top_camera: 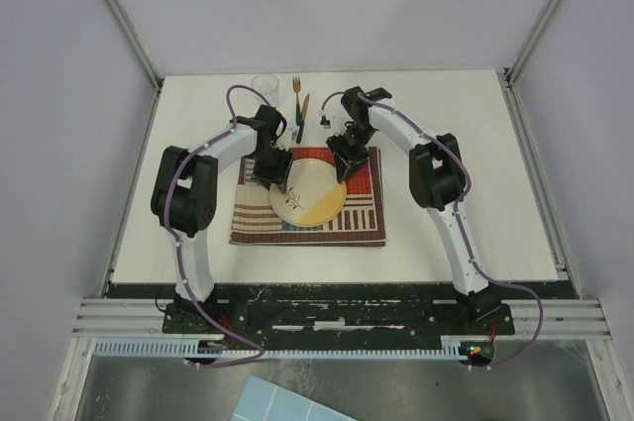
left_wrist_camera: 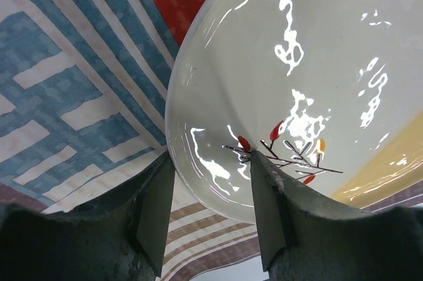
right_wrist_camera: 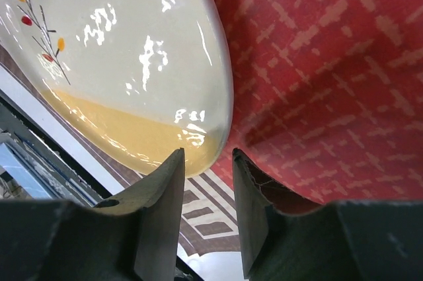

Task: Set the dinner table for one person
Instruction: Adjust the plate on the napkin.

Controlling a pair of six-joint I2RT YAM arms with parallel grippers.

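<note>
A cream plate [top_camera: 309, 193] with a yellow band and a red-berry twig pattern lies on the striped patchwork placemat [top_camera: 337, 228] on the white dinner table [top_camera: 475, 203]. My left gripper [top_camera: 280, 180] is at the plate's left rim. In the left wrist view it [left_wrist_camera: 211, 162] is open, with the plate's rim [left_wrist_camera: 297, 63] between the fingers. My right gripper [top_camera: 342, 168] is at the plate's far right rim. In the right wrist view it [right_wrist_camera: 207, 155] is open, one finger over the plate [right_wrist_camera: 119, 63] and the other over the red cloth [right_wrist_camera: 330, 63].
A clear glass [top_camera: 264, 87], a fork [top_camera: 296, 94] and a knife [top_camera: 304, 116] lie at the back of the table behind the placemat. Part of my right arm's cable shows beside the knife. Metal frame rails border the table.
</note>
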